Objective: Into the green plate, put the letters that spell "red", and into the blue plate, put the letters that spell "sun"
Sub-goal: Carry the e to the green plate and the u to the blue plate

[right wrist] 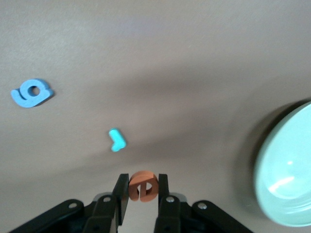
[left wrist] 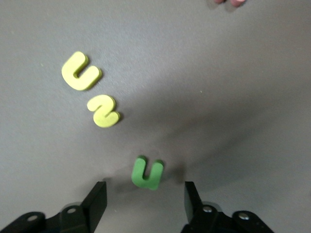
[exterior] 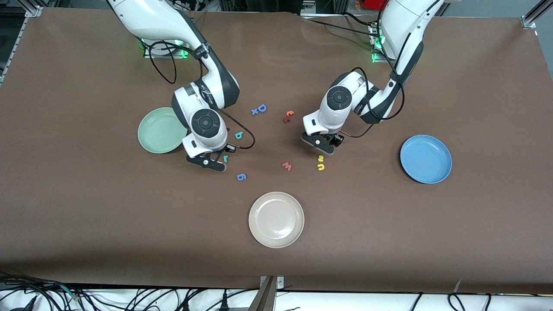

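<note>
My right gripper (exterior: 212,163) (right wrist: 142,194) is shut on the orange "e" (right wrist: 143,186), beside the green plate (exterior: 151,138) (right wrist: 286,174) and right by the small teal "r" (exterior: 225,158) (right wrist: 116,140). The teal "d" shape (exterior: 238,135) lies a little farther from the front camera. My left gripper (exterior: 322,146) (left wrist: 145,199) is low over the table with its fingers (left wrist: 97,200) apart on either side of the green "n" (left wrist: 147,174), not touching it. The yellow "s" (exterior: 320,158) (left wrist: 103,111) and yellow "u" (exterior: 321,167) (left wrist: 80,71) lie just nearer the camera. The blue plate (exterior: 425,159) sits toward the left arm's end.
A cream-white plate (exterior: 276,219) sits nearest the front camera. A blue "g" (exterior: 242,176) (right wrist: 31,93), a red "w" (exterior: 287,166), a blue "D" (exterior: 261,108) and an orange "t" (exterior: 290,113) are scattered between the arms.
</note>
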